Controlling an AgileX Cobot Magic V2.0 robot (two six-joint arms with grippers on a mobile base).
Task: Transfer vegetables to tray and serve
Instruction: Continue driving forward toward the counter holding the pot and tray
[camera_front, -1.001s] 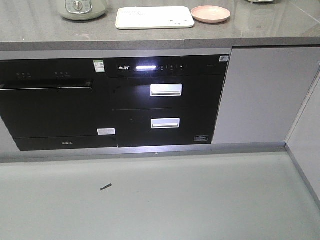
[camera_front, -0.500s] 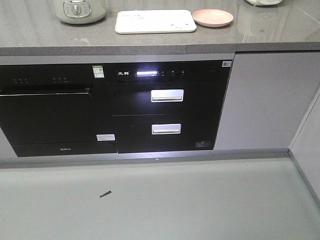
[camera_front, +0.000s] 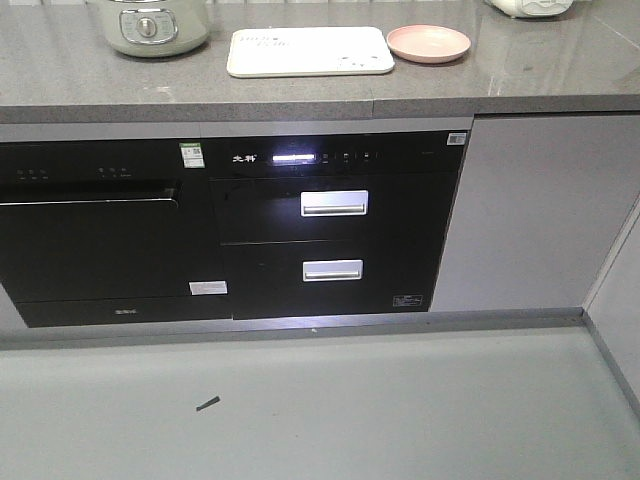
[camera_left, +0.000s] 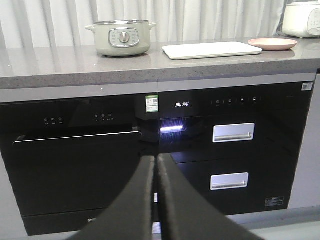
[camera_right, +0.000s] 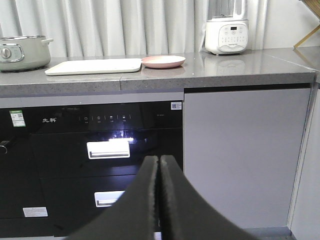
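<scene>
The tray (camera_front: 310, 51) lies flat on the grey bench (camera_front: 300, 95), just beside the pink plate (camera_front: 428, 43) and above the black 2-drawer unit (camera_front: 335, 235). The left pincer (camera_left: 156, 159) is pressed together. The right pincer (camera_right: 159, 159) is pressed together.

Tray (camera_front: 310, 52) lies flat on the counter (camera_front: 120, 85), open from above and along its front edge. Pot (camera_front: 150, 25) stands well to its left; plate (camera_front: 428, 43) sits just beside its right end, crowding that side.
</scene>
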